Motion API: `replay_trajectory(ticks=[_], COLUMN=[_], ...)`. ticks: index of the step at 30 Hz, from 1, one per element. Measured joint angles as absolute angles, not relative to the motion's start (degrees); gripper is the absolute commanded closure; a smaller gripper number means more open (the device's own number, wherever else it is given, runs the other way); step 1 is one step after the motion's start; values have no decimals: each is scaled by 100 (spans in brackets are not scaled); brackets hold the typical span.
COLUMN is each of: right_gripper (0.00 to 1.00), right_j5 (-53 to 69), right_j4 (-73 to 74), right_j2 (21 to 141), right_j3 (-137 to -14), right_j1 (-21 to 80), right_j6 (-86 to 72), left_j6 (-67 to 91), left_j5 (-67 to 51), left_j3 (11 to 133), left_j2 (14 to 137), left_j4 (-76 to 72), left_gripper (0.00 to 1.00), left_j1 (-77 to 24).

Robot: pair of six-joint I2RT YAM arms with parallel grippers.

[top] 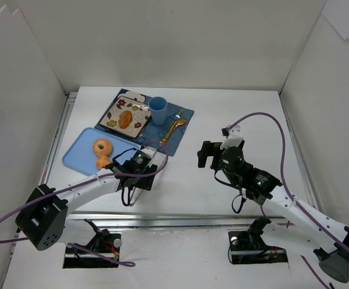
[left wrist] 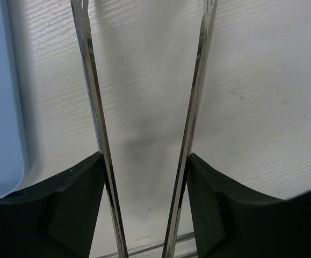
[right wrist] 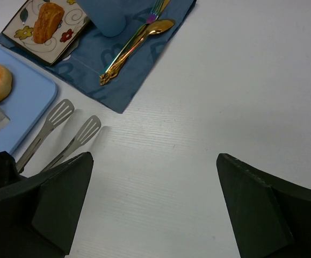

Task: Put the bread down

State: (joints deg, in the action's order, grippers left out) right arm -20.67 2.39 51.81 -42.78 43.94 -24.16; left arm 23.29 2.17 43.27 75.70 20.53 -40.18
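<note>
The bread (top: 124, 119) is an oblong golden-brown roll lying on a flower-patterned square plate (top: 111, 118) at the back left; it also shows in the right wrist view (right wrist: 46, 21). My left gripper (top: 140, 164) hovers beside the blue tray's right edge, in front of the plate. It is shut on a pair of metal tongs (left wrist: 93, 107), whose two arms stand apart with nothing between them (left wrist: 144, 161). The slotted tong tips (right wrist: 74, 123) point toward the placemat. My right gripper (top: 208, 154) is open and empty over bare table (right wrist: 152, 161).
A blue tray (top: 78, 150) holds a ring donut (top: 102, 146) and a small round orange pastry (top: 103, 161). A blue cup (top: 158, 110) and a gold spoon and fork (top: 175, 127) lie on a blue placemat (top: 183, 114). White walls surround the table.
</note>
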Motion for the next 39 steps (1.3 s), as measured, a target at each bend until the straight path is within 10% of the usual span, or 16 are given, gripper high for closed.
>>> replay_trajectory(ticks=[12,25,39], right_gripper=[2,2,2], right_j5=[-2067,-2067,-2064], right_j4=[239,239,242], right_j2=[5196,5196,5196], right_j3=[-4278,-4278,-4278], right_j1=[4397,4397,4397], right_j6=[-2416,-2416,-2416], left_j6=[2349,2373,2108], left_j5=[469,655,1114], left_j3=[4392,4528,6270], left_j2=[8388,8311,7273], left_j4=[1911,2021,2965], left_gripper=[38,0,0], left_j1=[-4047,-4095,-4486])
